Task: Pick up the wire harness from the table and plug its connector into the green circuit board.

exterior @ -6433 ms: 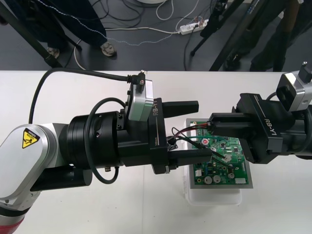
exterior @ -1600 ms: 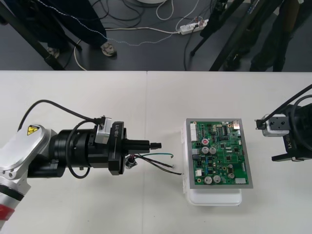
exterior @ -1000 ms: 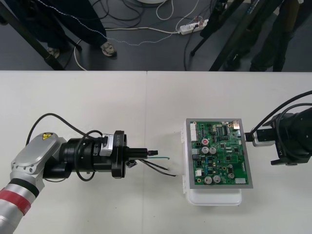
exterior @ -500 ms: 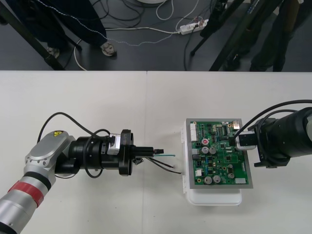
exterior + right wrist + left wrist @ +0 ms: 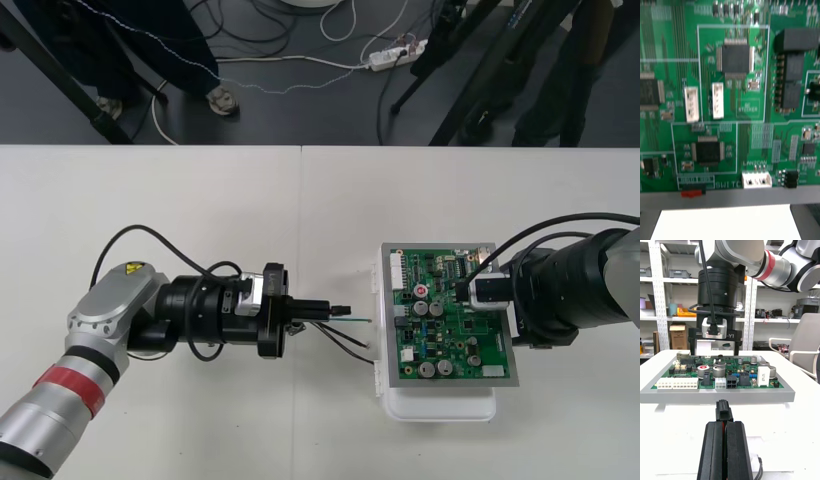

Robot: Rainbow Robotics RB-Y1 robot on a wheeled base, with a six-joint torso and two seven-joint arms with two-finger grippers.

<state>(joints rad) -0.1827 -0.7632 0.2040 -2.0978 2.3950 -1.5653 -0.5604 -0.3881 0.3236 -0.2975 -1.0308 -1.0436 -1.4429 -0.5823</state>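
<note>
Now it's the approach: the board (image 5: pixel 450 315) lies right, the right gripper (image 5: pixel 480 291) at its right edge. The left gripper (image 5: pixel 330 309), closed tight on the harness (image 5: pixel 352 320), holds the plug (image 5: pixel 724 414) near the board's left edge; next, align with a socket and press in.

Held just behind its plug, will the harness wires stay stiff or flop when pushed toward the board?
Likely floppy: the thin wires curve loosely beside the left claw. The plug looks rigid, sticking out past the shut fingers, so it should probably push straight toward the board.

Matt black plastic plug (image 5: pixel 724 415), glossy green circuit board (image 5: pixel 440 340), smooth pale matt table (image 5: pixel 200 200).
</note>
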